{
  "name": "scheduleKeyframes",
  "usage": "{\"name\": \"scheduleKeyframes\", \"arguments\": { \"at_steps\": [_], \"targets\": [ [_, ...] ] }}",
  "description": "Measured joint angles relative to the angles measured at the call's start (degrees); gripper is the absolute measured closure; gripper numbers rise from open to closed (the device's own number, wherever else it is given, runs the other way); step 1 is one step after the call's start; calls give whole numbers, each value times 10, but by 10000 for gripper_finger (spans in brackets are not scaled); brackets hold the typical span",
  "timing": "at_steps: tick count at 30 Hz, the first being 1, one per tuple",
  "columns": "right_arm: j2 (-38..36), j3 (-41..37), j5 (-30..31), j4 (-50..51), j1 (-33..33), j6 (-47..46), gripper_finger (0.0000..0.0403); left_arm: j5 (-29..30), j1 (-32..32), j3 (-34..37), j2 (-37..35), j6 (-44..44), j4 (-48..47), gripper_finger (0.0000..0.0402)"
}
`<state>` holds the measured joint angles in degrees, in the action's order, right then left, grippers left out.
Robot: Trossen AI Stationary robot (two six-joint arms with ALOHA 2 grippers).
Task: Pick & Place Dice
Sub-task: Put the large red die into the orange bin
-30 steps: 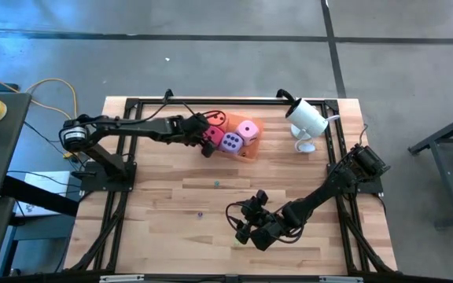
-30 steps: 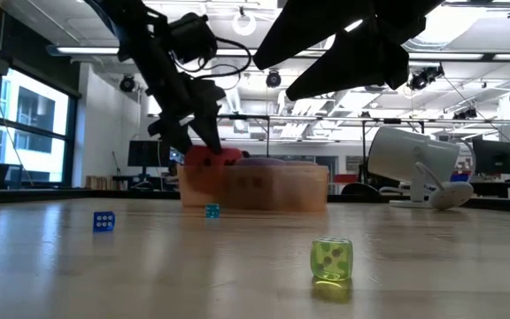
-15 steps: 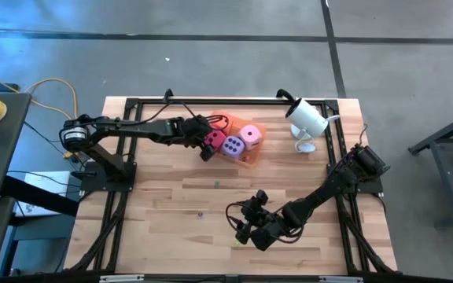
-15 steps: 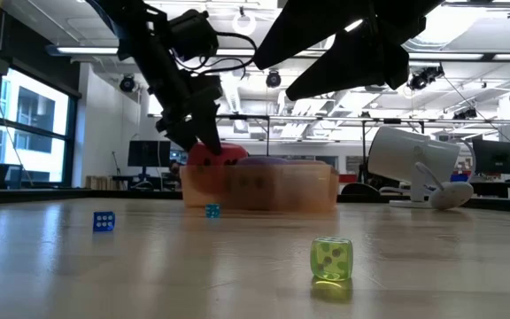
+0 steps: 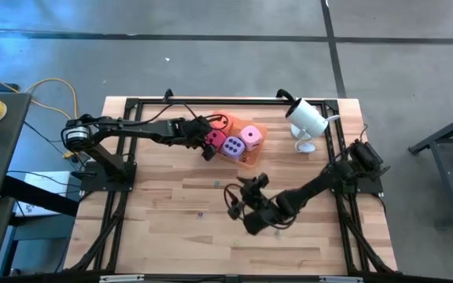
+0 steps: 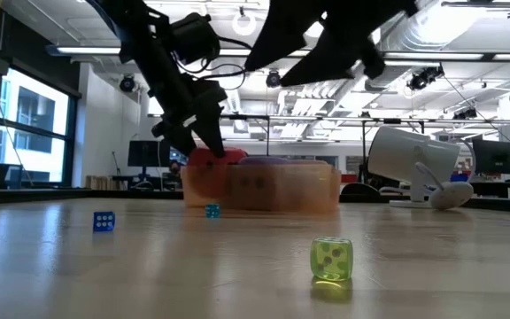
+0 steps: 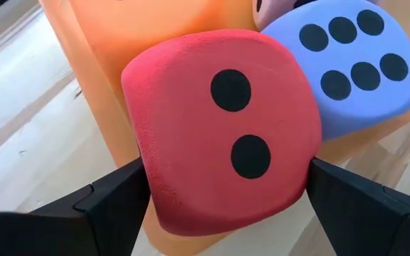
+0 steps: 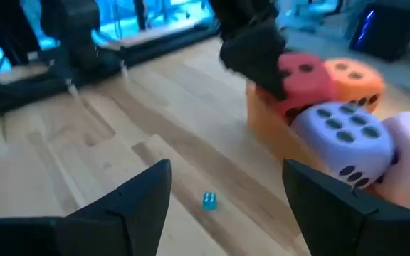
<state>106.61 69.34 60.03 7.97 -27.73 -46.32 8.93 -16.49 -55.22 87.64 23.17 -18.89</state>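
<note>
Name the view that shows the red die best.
The left wrist view: the red die fills it, two pips clear, between the left pincer fingers. The high view shows a small top, the low view a sliver above the tray, the right wrist view blur.

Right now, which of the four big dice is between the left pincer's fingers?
The red die, two pips showing; the purple, orange and pink dice are untouched.

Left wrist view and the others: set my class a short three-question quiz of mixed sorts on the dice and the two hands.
1. True or false: the left hand grips the red die.
2. Which die touches the red die in the left wrist view? A purple B green C blue
3. Fill in: the right hand is open and holds ____.

Key: 1 true; 2 A, the purple die; 3 nothing.
</note>
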Motion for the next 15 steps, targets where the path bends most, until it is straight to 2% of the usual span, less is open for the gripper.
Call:
{"name": "scheduleKeyframes", "arguments": {
  "at_steps": [4, 7, 10, 15],
  "targets": [
    [1, 0, -77, 0, 20, 1, 145, -17, -11, -2, 13, -3, 2, 61],
    [1, 0, -129, 0, 30, 1, 145, -68, -16, -2, 30, 12, 9, 61],
    [1, 0, -134, -1, 33, 1, 145, -83, -18, -2, 40, 3, 20, 61],
    [1, 0, -136, -1, 30, 1, 145, -53, -18, -1, 32, 6, 17, 61]
  ]
}}
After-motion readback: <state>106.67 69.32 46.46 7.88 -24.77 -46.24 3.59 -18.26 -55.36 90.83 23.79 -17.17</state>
